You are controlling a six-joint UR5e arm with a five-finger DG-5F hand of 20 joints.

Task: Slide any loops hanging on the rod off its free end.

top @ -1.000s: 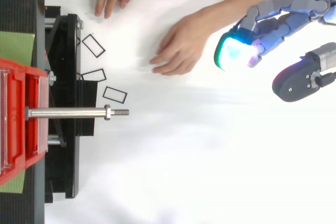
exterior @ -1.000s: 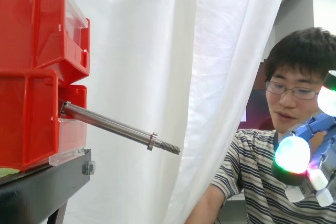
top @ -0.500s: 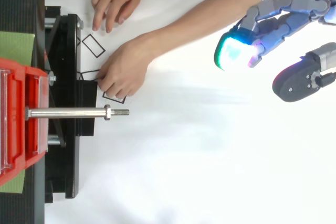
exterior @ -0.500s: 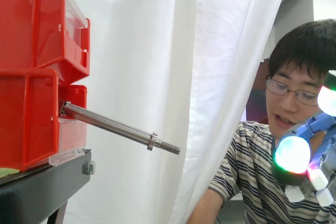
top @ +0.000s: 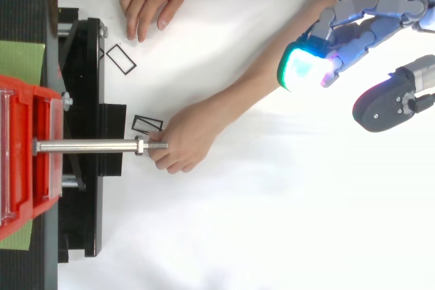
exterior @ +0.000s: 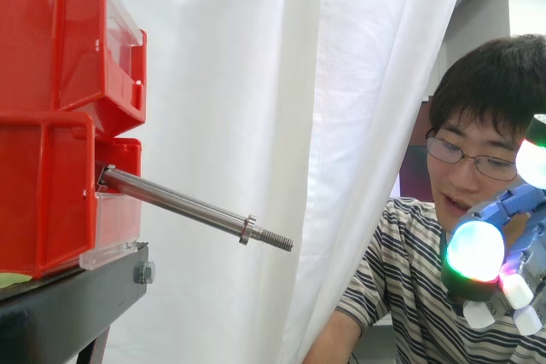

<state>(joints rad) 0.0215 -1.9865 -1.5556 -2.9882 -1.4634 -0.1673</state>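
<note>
Out at the free end of the rod (exterior: 183, 205) sits a person's hand (top: 182, 146), black loops (top: 147, 124) lie flat on the counter (top: 272, 236) with none hanging, so I'd let the robot hand (top: 360, 28), loose-fingered, empty and well apart, wait for space.

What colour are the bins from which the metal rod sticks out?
The bins are red, shown best in the side view.
</note>
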